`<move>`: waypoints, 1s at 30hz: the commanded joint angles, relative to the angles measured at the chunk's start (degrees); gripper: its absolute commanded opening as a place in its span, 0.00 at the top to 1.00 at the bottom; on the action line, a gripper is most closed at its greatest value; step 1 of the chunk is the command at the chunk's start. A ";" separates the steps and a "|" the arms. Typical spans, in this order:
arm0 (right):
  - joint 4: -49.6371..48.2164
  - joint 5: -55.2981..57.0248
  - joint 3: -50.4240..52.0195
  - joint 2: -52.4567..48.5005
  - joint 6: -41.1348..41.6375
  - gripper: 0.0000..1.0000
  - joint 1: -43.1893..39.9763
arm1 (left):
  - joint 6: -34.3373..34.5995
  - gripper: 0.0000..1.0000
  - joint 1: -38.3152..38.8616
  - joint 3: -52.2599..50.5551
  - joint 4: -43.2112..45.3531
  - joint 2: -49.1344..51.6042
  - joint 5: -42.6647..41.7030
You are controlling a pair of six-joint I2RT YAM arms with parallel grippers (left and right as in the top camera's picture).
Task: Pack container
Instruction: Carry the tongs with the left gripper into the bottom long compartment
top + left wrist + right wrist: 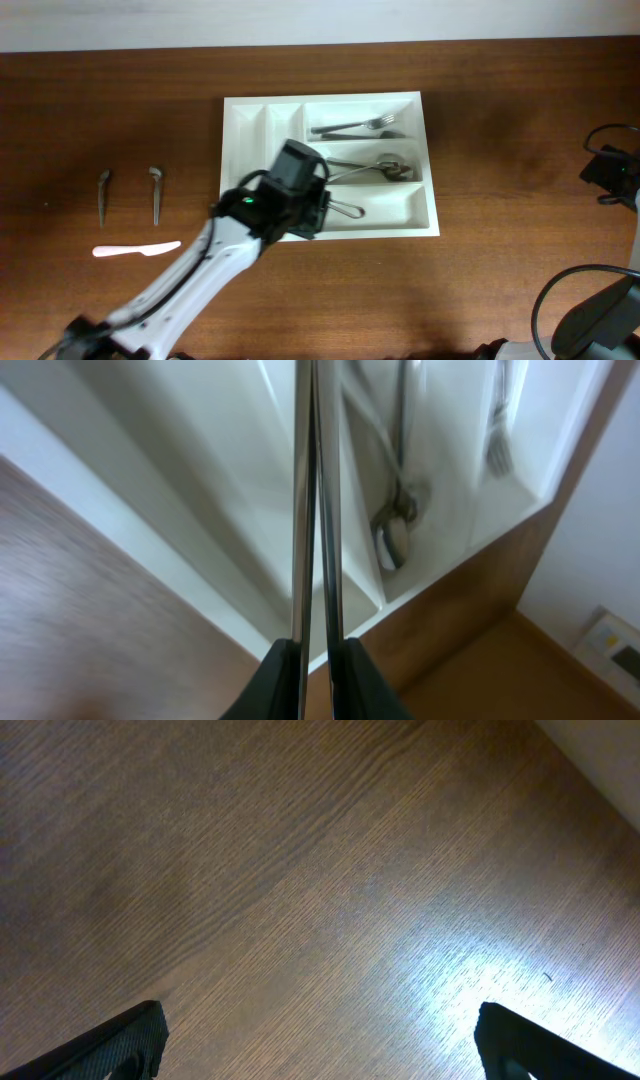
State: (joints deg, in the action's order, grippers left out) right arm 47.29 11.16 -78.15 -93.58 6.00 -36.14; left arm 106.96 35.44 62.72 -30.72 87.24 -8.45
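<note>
Container (243,125) lies at table centre, with forks (358,127) and spoons (385,168) in its long compartments. I read the left gripper (312,652) clamped narrow on a thin metal utensil (315,500), directly above the container's lower-left part. The right gripper (320,1045) stands wide over bare table (300,870), well apart from the container. Markings on the pale item (612,650) are too blurred for me to read.

Evenly lit overhead view, left wrist view motion-blurred across the container (190,470), bright glare patch on the table (480,970) in right wrist view
</note>
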 commanded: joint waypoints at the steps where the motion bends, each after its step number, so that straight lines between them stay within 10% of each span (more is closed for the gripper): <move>1: -0.20 0.92 0.15 0.20 0.00 0.01 -0.26 | 7.08 0.98 2.27 0.61 4.07 3.39 -0.74; 30: -0.20 0.92 0.15 0.20 0.00 0.01 -0.26 | 6.16 0.98 6.10 0.61 8.11 6.32 -1.60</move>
State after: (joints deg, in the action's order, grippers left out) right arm 47.27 11.16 -78.13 -93.58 6.00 -36.14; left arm 113.21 41.36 62.74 -22.83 95.26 -10.11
